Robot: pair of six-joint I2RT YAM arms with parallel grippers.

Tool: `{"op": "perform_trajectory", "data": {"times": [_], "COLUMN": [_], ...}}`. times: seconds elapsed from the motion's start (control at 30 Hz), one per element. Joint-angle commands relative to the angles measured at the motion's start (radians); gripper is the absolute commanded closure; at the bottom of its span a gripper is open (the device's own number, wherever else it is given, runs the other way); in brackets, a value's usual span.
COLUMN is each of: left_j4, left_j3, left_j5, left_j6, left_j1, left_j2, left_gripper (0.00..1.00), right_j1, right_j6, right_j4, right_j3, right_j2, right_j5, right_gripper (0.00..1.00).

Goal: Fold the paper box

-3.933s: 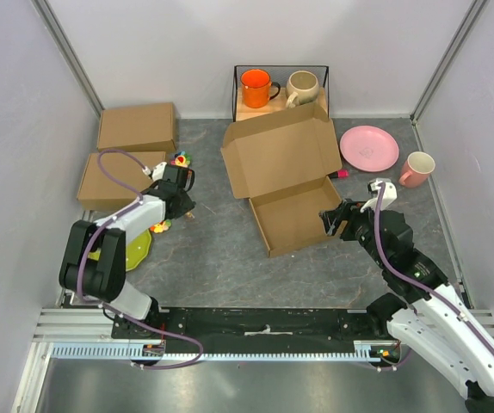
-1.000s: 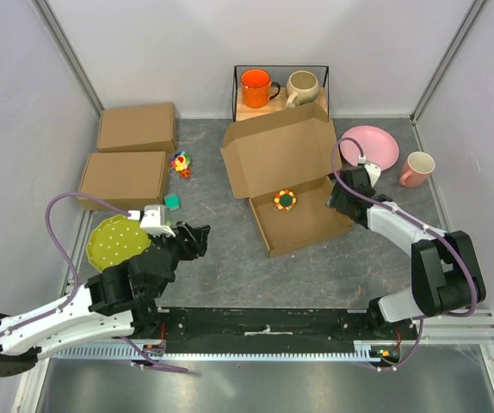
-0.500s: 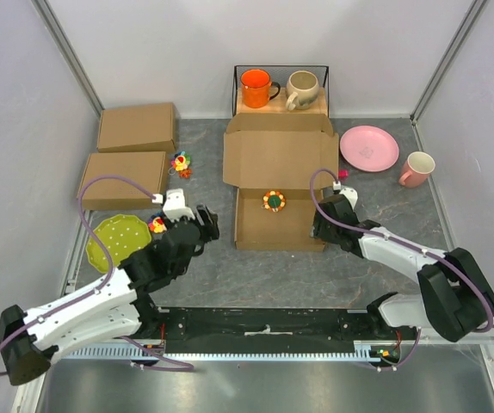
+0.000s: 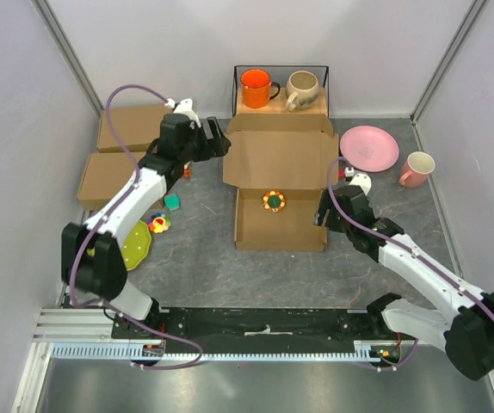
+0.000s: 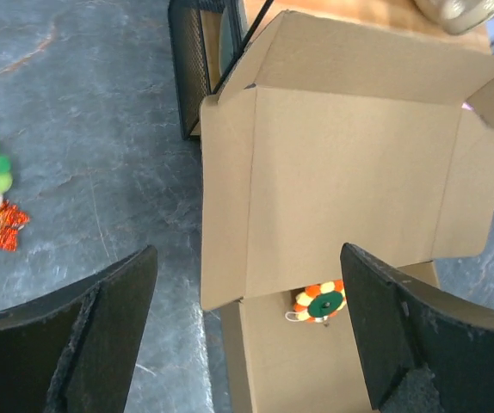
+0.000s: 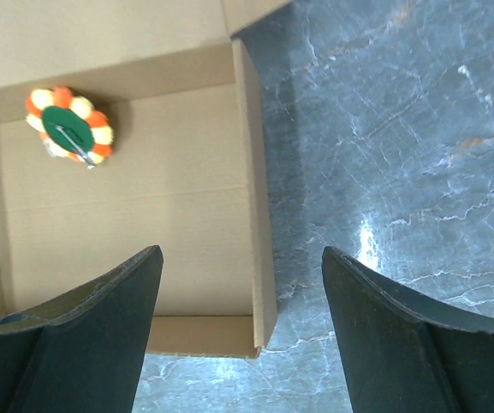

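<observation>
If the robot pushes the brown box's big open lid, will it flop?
Probably not flop: the paper box lid panel looks flat and unsagging, so likely stiff, bending only at its crease. The box seems light, thin card holding just a small flower toy, so a push may slide it across the smooth table.

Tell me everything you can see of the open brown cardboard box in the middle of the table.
The paper box is plain brown corrugated cardboard, a shallow rectangular tray with low walls, flat on the grey table. Its lid stands open toward the wire rack, side flaps spread. A small orange-and-green flower toy lies inside near the hinge. The left gripper and right gripper are open, neither holding it.
</observation>
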State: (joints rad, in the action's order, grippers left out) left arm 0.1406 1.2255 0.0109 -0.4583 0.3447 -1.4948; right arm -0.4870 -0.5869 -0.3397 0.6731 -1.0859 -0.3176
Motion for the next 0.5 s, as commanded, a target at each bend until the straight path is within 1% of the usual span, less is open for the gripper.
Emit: {"op": "perform_trajectory", "data": {"times": [0.0,0.23,0.37,0.47], "left_j4": [0.143,0.162,0.198,0.221], "left_j3": [0.146,0.261,0.344,0.416], "left_j5": [0.225,0.284,0.285,0.326], "left_j6": [0.139,0.205,0.248,0.270], "left_j1": [-0.035,-0.067,-0.076,-0.085], "left_j2": [-0.163,-0.315,-0.393,-0.458], "left_gripper": [0.07,0.11,0.11,0.12], "right_j1": [-0.001,0.001,0.001,0.001], "right_j6": [0.041,0.076,0.075,0.078], "right_j4": [-0.081,-0.154,-0.160,-0.168], "right_j3": [0.085,0.163,0.160,0.166], "right_j2": [0.072,0.153,0.178,0.188], "right_j5": [0.018,0.054,0.077,0.084], "right_gripper": [0.17,0.17,0.16,0.16]}}
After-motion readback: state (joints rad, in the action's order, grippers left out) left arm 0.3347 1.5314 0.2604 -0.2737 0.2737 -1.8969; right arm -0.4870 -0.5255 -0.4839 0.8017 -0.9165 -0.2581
